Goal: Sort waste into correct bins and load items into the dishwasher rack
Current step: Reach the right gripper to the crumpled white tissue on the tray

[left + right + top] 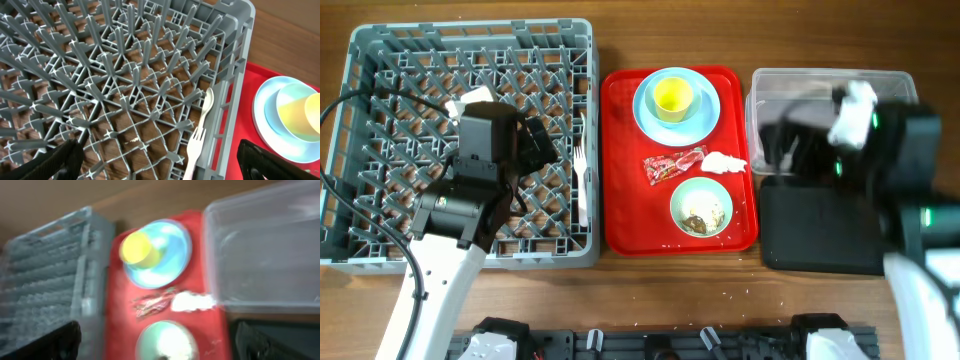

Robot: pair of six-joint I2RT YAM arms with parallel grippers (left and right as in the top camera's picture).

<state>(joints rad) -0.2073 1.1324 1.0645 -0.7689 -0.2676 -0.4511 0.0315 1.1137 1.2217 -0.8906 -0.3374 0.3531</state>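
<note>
Inside the rack, between the left gripper's spread jaws, white fork

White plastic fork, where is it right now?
In the left wrist view the white plastic fork lies inside the grey dishwasher rack, against its right wall, with the red serving tray just beyond that wall.

The grey plastic lattice dishwasher rack forms a criss-cross grid over the brown wood-grain desk. A white plastic fork is pale cream. The flat red serving tray is glossy scarlet. The round light-blue plate, small yellow cup and pale mint-green bowl flecked brown are pastel. The shiny red crinkled wrapper has white markings; the small crumpled tissue is white. The rectangular plastic tub is clear, the shallow rectangular tray matt black.
</note>
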